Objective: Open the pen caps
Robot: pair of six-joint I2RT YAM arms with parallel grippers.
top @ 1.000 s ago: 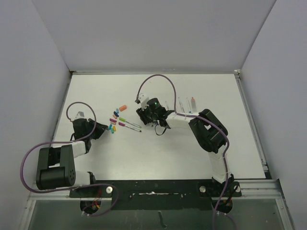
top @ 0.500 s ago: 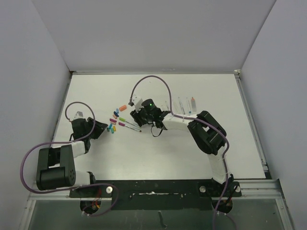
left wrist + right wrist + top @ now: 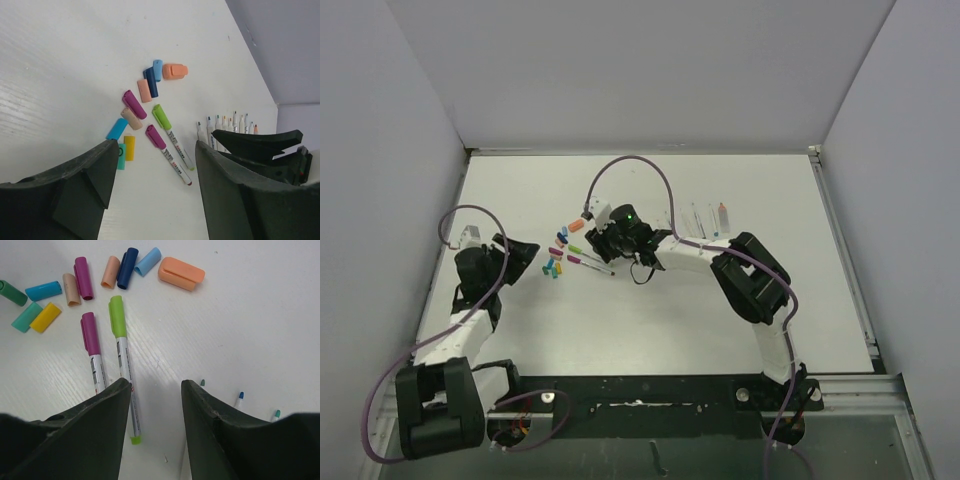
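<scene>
In the top view my left pincer [image 3: 523,254] sits at centre left of the frame, above the white table [image 3: 670,320]. Its own camera shows the jaws spread wide with nothing between them; the dark fingers [image 3: 65,195] fill the lower corners.

Just right of it lie the loose caps [image 3: 558,252], scattered flat on the table and pointing every which way. In my right wrist view, from the left edge: a dark green cap [image 3: 13,293], a cyan cap [image 3: 44,290] above a teal cap [image 3: 27,316] and a yellow cap [image 3: 45,317] that lie side by side, then a tan cap [image 3: 71,289] and a magenta cap [image 3: 83,278], both nearly upright in the frame. Along the top run a peach cap [image 3: 110,272], a dark blue cap [image 3: 127,268] and a light blue cap [image 3: 148,261], all slanted, and the fat orange cap [image 3: 181,273] lying almost crosswise.

Below them two pens are still capped: the purple-capped pen [image 3: 94,350] and the green-capped pen [image 3: 122,365]. They are nearly parallel, caps toward the top of the frame, barrels running down toward my fingers.

My right pincer [image 3: 155,385] is also wide apart and grips nothing; I cannot tell whether its left finger touches either barrel. At the lower right of that frame show the coloured tips of uncapped pens [image 3: 240,397].
</scene>
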